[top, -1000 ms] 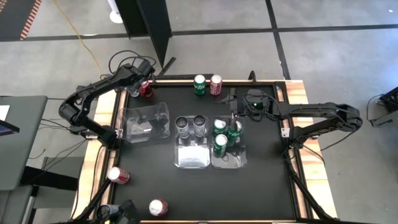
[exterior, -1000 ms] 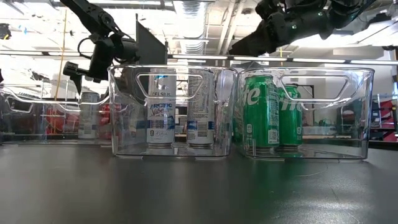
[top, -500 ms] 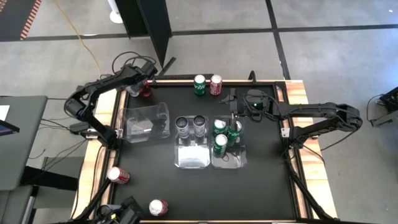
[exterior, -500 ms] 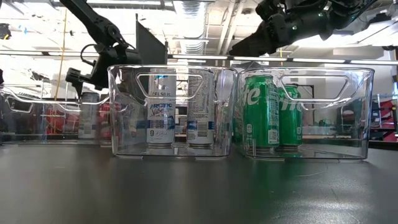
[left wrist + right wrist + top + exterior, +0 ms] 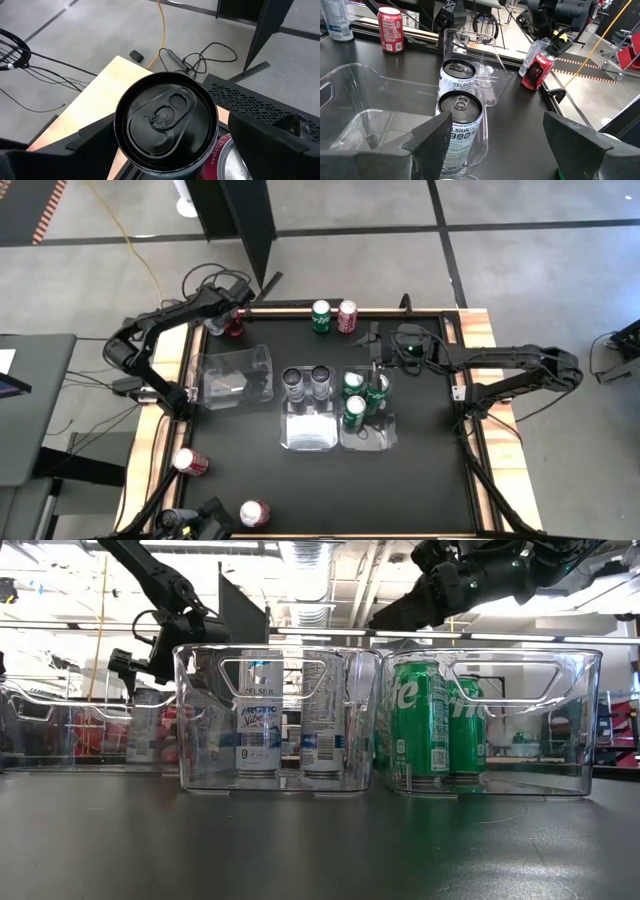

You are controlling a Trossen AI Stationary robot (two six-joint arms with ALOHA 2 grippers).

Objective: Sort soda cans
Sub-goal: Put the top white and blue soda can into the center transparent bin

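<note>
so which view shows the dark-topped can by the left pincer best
The left wrist view: the dark-topped can fills it, lid and tab clear, between the left pincer's fingers. The high view hides it under the pincer. The right wrist view shows it small and far off; the low view only behind bins.

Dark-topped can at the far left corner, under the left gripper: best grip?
Take the dark-topped can from straight above, fingers closing across its round side wall just under the rim. It stands upright, and the left gripper is already over it, jaws open on either side. The red can sits tight beside it, so keep that finger close in.
</note>
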